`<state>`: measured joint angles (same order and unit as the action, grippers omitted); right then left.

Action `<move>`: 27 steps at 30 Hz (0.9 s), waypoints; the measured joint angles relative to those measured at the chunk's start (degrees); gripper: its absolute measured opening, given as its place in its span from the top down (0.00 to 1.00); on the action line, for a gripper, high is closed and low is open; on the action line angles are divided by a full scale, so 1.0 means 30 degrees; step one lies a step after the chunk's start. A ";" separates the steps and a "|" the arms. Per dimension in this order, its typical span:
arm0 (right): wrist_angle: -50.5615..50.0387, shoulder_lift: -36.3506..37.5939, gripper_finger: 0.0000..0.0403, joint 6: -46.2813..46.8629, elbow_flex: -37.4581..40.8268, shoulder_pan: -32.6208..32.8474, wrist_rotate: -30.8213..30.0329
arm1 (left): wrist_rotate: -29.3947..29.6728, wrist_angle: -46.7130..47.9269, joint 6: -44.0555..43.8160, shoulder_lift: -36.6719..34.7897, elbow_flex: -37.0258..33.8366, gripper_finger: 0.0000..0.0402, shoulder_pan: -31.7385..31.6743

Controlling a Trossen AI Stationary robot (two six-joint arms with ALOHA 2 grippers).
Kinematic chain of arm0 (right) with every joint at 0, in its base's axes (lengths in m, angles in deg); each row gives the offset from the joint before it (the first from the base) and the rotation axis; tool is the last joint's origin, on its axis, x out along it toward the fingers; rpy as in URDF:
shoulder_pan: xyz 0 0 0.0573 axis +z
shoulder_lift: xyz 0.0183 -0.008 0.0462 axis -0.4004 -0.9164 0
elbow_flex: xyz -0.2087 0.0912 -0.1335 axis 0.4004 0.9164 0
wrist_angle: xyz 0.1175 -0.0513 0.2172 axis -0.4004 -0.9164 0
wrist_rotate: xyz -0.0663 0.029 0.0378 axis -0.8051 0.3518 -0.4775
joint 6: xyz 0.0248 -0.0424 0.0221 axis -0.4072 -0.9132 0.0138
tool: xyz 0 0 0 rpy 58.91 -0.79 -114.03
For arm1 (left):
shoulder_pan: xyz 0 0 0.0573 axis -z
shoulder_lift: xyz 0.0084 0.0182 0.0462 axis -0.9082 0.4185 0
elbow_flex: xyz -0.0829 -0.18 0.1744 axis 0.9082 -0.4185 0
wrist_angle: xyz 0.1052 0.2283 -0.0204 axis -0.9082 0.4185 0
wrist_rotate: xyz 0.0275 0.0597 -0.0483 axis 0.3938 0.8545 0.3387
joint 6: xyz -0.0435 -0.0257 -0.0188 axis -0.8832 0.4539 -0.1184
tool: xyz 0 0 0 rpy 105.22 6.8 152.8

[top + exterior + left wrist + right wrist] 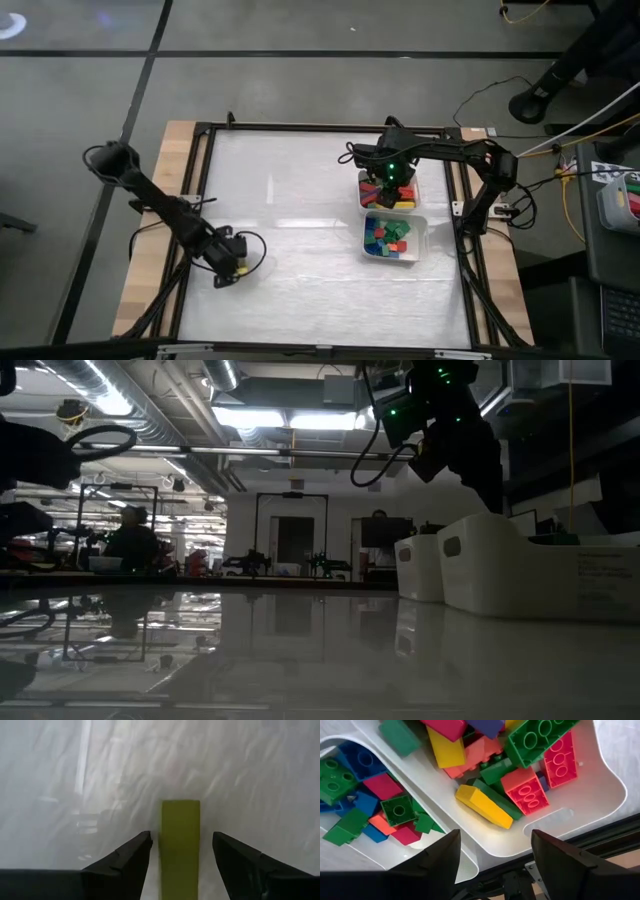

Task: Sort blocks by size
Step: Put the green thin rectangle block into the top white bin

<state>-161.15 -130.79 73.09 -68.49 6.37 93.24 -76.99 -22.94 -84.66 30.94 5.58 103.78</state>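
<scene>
A yellow bar-shaped block (180, 835) lies on the white table near its left front, alone; it shows beside the left gripper in the high view (242, 268). My left gripper (181, 837) (228, 264) points down over it, open, one finger on each side with a gap to each. The other blocks lie in two white trays at the right: longer bars in the far tray (412, 183), short cubes in the near tray (420, 232). My right gripper (495, 837) (388, 180) hovers open above the far tray, with nothing between its fingers.
The two trays (500, 565) stand one behind the other near the table's right edge. A black frame (205, 135) runs around the table top. The wide white middle of the table (300, 220) lies between the two arms. Cables (560, 165) hang off the right side.
</scene>
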 joint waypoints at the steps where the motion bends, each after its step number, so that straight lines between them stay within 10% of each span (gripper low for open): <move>1: 0.0007 0.0000 0.40 0.0000 0.0000 0.0000 0.0000 | 0.0114 0.0013 -0.0471 0.0285 0.0007 0.49 0.0000; 8: 0.0015 0.0000 0.40 0.0000 0.0000 0.0000 0.0000 | 0.0593 0.0063 -0.1275 0.0809 0.0022 0.53 0.0000; 16: 0.0007 -0.0007 0.40 -0.0049 -0.0010 0.0000 0.2430 | 0.1101 0.0092 -0.1970 0.0815 -0.0029 0.80 -0.0058; 27: 0.2340 0.2155 0.40 -0.3635 -0.0029 0.0007 0.3071 | 0.2179 -0.5594 -0.1343 0.0147 -0.0190 0.79 -0.3837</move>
<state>-154.13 -124.32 62.19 -68.57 6.39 102.45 -70.45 -39.72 -88.69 31.38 5.01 92.27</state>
